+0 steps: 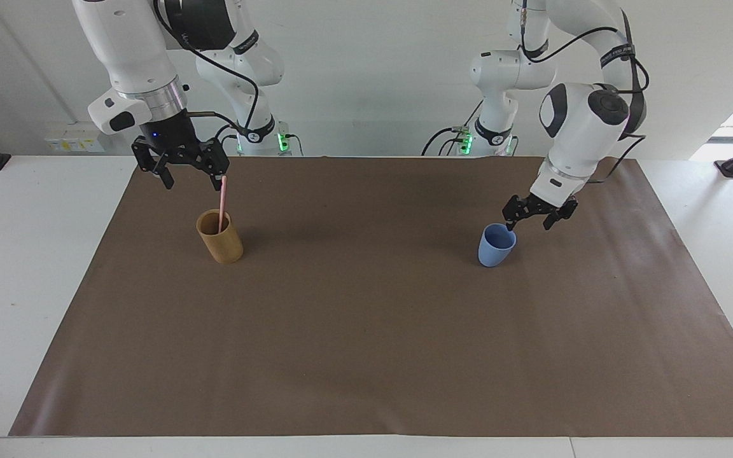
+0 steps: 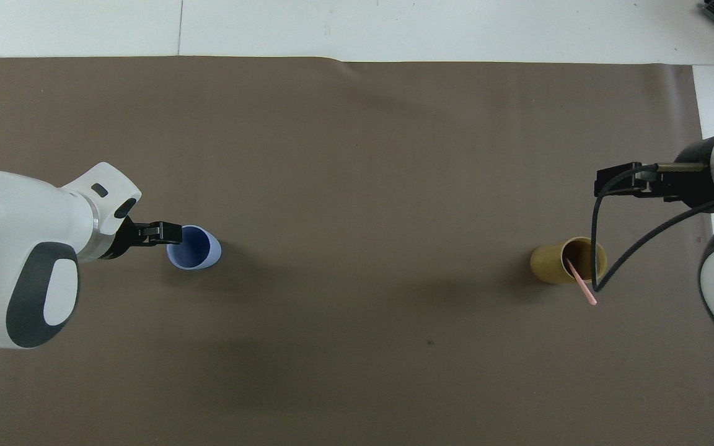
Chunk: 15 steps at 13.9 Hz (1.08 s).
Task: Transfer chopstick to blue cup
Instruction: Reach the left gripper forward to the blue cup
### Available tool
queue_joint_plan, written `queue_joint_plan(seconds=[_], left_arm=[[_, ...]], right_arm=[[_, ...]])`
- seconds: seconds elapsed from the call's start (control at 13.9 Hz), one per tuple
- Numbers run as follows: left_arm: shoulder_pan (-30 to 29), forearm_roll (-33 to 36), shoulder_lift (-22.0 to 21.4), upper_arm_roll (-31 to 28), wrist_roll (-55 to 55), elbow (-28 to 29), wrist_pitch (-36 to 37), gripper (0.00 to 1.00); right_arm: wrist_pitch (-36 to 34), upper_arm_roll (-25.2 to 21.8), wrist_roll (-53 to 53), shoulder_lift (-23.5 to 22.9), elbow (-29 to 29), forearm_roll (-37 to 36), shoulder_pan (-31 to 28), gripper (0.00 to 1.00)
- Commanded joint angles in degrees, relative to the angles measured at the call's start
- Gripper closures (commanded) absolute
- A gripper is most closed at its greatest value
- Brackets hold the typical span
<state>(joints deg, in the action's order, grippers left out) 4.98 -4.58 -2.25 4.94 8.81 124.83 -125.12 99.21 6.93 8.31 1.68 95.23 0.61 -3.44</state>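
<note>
Facing view: chopstick [image 1: 221, 203] in tan cup [image 1: 219, 237], transfer pending; blue cup [image 1: 496, 245] empty; left gripper [image 1: 537, 214] and right gripper [image 1: 181, 166] both spread, holding nothing

Bare brown mat [image 1: 366, 331] stretches between the tan cup [image 1: 220, 237] and the blue cup [image 1: 496, 245], which stand well apart. A chopstick [image 1: 221, 205] rises from the tan cup, its top well short of the open right gripper [image 1: 182, 166]. The open left gripper [image 1: 537, 215] crowds the blue cup's rim.
</note>
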Motion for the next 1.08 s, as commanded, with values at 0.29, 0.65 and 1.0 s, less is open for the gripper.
queue_joint_plan(seconds=[0.29,0.65,1.0], left_arm=[[4.2,-0.8,1.7,-0.7,3.7,5.9,-7.9,0.41],[4.2,-0.7,2.3,-0.8,3.0,4.5,-7.2,1.0],[4.6,-0.4,3.4,-0.9,3.1,-0.6,-5.3,1.0]], right_arm=[[0.3,0.1,-1.6,1.6,1.7,1.2,-1.5,0.0],[1.8,0.1,-1.2,3.7,5.5,1.2,-1.6,0.0],[8.8,0.0,-0.9,7.6,17.0,1.1,-1.7,0.0]])
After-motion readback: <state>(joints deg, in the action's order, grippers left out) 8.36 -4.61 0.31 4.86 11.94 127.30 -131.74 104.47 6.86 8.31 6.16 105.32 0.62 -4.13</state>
